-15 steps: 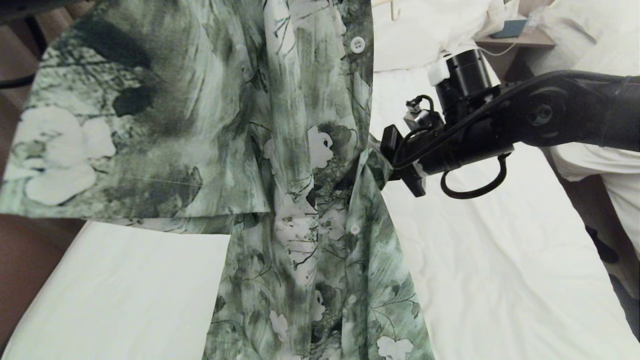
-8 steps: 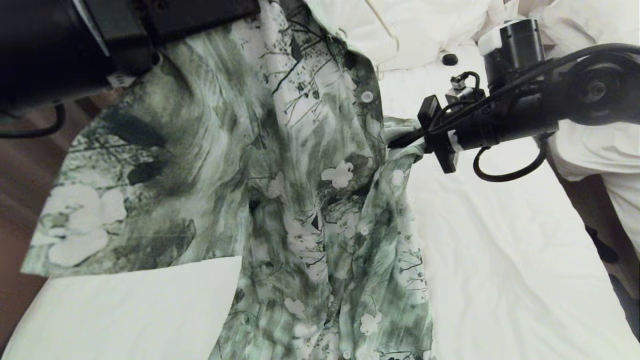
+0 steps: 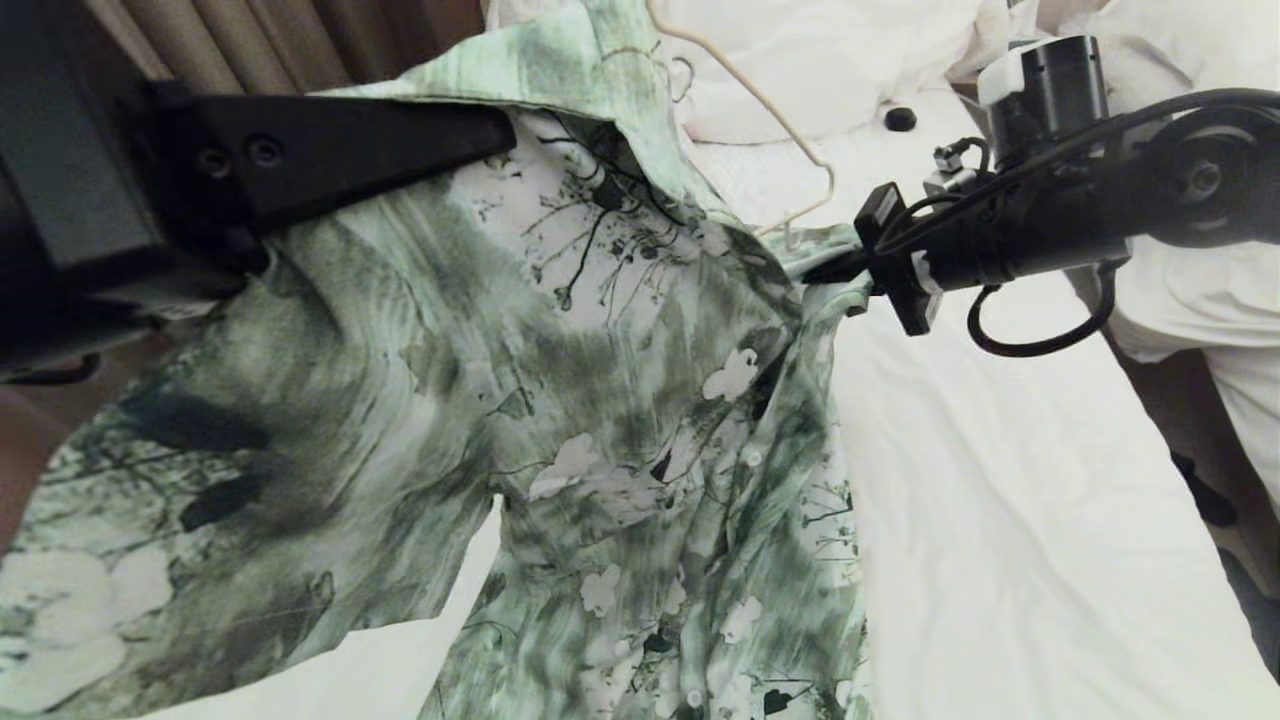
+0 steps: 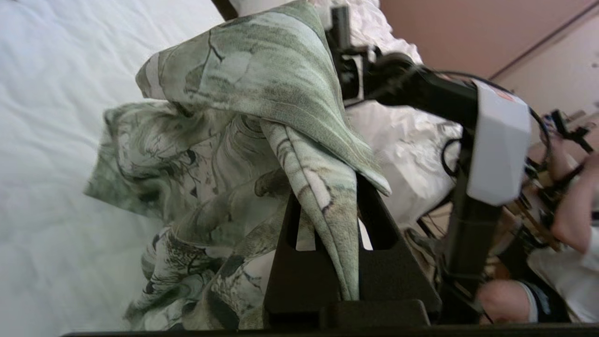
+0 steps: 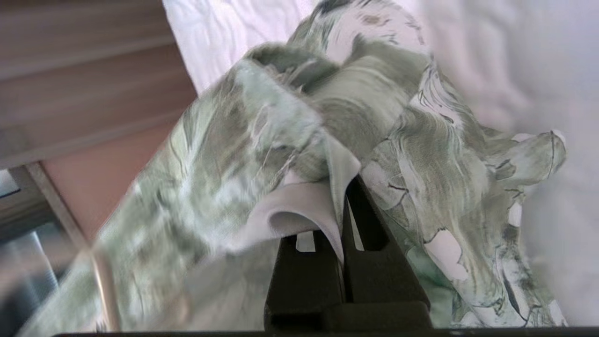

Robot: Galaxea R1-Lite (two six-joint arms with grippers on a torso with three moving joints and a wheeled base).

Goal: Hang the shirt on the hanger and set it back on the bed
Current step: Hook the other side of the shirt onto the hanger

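since a sec ago your left gripper [image 4: 327, 243] has come into head view at upper left, and the green-and-white flower-print shirt [image 3: 560, 400] hangs lower, spread wider. left fingers are clamped on a fabric fold. your right gripper [image 5: 344, 234] is pinched on the shirt edge at right. thin cream wire hanger [image 3: 760, 100] pokes up behind the collar, over the white-sheeted bed [image 3: 1000, 500]. shirt hangs between both arms above the sheet.

Left end effector [image 4: 327, 220] and right end effector [image 5: 344, 210] both clamped, raised.
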